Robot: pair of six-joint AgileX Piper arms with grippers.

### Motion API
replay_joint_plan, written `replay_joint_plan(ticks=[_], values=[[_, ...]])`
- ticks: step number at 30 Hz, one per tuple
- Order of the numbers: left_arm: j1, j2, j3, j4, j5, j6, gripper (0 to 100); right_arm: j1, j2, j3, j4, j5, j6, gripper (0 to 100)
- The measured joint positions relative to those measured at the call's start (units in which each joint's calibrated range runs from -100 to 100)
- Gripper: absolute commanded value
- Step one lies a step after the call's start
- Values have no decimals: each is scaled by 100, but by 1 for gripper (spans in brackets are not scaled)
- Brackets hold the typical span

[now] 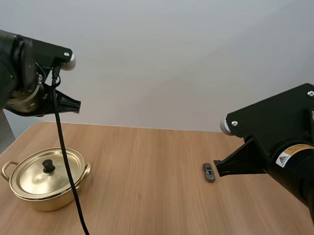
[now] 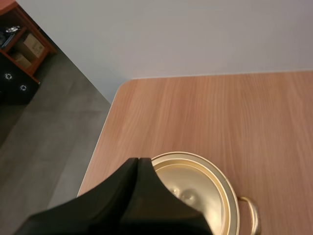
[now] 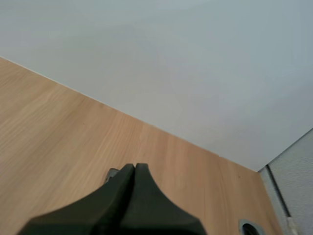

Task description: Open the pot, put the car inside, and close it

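A gold pot (image 1: 48, 183) stands at the table's near left, its lid (image 1: 47, 174) on, with a black knob (image 1: 49, 166). My left gripper (image 1: 77, 107) hangs high above and behind the pot, its fingers together as one dark wedge (image 2: 138, 161) over the pot's lid (image 2: 205, 186). A small dark toy car (image 1: 209, 172) lies on the table right of centre. My right gripper (image 1: 216, 168) is shut, its tip just right of the car. In the right wrist view the shut wedge (image 3: 134, 167) nearly covers the car (image 3: 112, 173).
The wooden table (image 1: 152, 201) spreads wide between pot and car. Its left edge (image 2: 100, 142) drops to a grey floor. A round hole (image 3: 250, 228) sits in the tabletop near its far right corner.
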Motion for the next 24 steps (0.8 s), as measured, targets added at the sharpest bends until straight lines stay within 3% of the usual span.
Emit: replay_joint_plan(ticks=[2, 6, 8, 13, 20, 24], values=[[0, 479, 0, 250, 16, 245, 26, 0, 0, 80, 110, 0, 0, 0], [0, 1186, 0, 899, 277, 348, 79, 0, 0, 352, 301, 5, 0, 0], [0, 1401, 0, 1071, 543, 495, 96, 0, 0, 386, 301, 28, 0, 0], [0, 1671, 0, 942, 1100, 799, 96, 0, 0, 386, 311, 72, 0, 0], [0, 1925, 0, 17, 1399, 1214, 95, 0, 0, 386, 350, 160, 0, 0], [0, 2110, 0, -193, 1549, 1288, 94, 0, 0, 386, 350, 199, 0, 0]])
